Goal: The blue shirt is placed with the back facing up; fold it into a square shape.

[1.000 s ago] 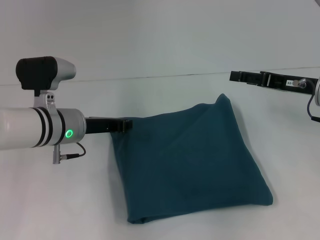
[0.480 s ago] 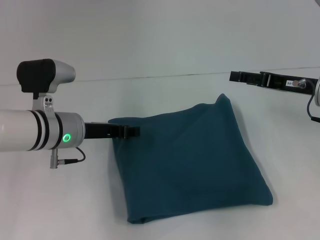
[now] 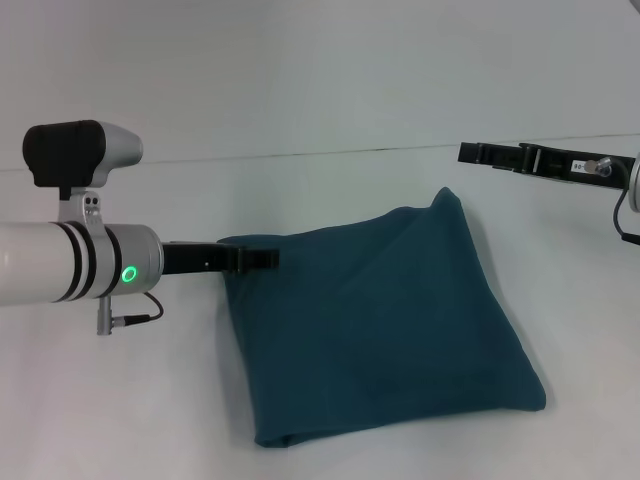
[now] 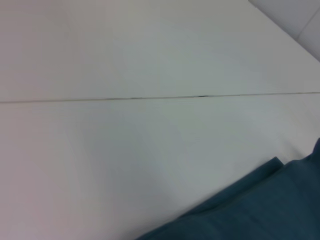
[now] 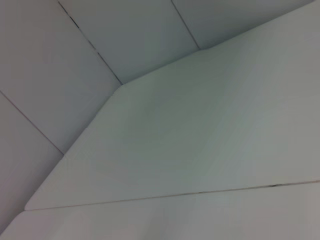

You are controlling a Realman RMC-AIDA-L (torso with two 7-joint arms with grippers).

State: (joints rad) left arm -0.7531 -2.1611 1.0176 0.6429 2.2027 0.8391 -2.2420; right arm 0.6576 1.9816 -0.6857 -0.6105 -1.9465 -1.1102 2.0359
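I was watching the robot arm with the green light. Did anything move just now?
Yes. The left end effector slid sideways over the far-left corner of the blue shirt, then its arm pulled back a little. The shirt stayed folded in the same spot on the table, and the right end effector stayed parked, far right.

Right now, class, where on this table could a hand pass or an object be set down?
Bare table lies beyond the blue shirt, also nearer the robot under the left arm. Crowded where the left pincer meets the shirt's far-left corner. The right pincer hangs aside.
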